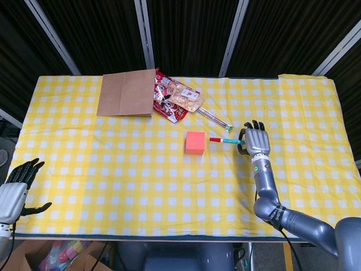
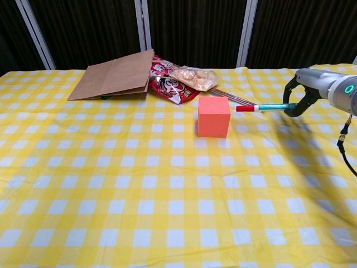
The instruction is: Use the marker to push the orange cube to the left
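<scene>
The orange cube (image 1: 195, 143) (image 2: 214, 116) stands on the checked cloth near the table's middle. My right hand (image 1: 254, 140) (image 2: 305, 92) holds the marker (image 1: 224, 140) (image 2: 265, 107), a green barrel with a red cap, lifted off the cloth. It lies level and its red tip points left at the cube, a short gap away from the cube's right face. My left hand (image 1: 16, 188) hangs open off the table's near left corner, holding nothing.
A brown paper bag (image 1: 127, 92) (image 2: 114, 76) lies at the back left. Snack packets (image 1: 176, 99) (image 2: 183, 81) and a thin wrapped stick (image 1: 216, 119) (image 2: 242, 101) lie just behind the cube. The cloth's front edge (image 1: 141, 238) runs near me.
</scene>
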You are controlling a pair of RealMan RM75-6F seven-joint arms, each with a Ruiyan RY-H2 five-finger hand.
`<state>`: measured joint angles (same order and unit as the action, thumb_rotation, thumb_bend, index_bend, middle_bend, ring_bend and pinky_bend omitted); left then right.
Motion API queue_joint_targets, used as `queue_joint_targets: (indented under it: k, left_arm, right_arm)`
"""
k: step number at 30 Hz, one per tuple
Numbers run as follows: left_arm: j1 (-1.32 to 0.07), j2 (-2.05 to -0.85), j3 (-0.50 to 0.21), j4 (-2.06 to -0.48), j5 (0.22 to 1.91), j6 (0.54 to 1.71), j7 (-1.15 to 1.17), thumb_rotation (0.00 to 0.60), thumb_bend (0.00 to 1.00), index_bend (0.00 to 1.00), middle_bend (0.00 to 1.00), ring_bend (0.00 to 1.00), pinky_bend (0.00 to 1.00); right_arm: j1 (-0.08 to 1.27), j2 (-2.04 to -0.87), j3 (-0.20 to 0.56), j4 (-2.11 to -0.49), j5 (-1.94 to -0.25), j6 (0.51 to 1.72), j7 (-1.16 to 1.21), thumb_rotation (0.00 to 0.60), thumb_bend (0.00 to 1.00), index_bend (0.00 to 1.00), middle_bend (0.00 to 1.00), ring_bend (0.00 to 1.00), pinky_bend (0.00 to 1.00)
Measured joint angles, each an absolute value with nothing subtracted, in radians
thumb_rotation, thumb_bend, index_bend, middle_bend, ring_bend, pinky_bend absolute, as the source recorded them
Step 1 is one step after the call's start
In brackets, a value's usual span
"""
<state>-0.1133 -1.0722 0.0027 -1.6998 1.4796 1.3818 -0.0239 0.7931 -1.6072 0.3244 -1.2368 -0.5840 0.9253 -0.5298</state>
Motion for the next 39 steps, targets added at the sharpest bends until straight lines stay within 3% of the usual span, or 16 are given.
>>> queue_joint_targets:
  k: [20,39]
  left_arm:
    - [-0.117,-1.064,0.008,-1.704,1.482,1.369,-0.044,0.6,0.0,0.0,0.0,0.0,0.05]
    - [-0.117,-1.061,0.009,-1.709,1.479,1.368,-0.045,0.6,0.0,0.0,0.0,0.0,0.05]
  right_arm:
    - [0.854,-1.689,0.321,-1.203,-0.626,0.861,-0.468,0.6,0.48,0.65,0.2,0.0,0.0]
    - [0.87,-1.698,0.296,-1.287,-0.633,0.919,-0.504,0.6,0.48,0.65,0.2,0.0,0.0]
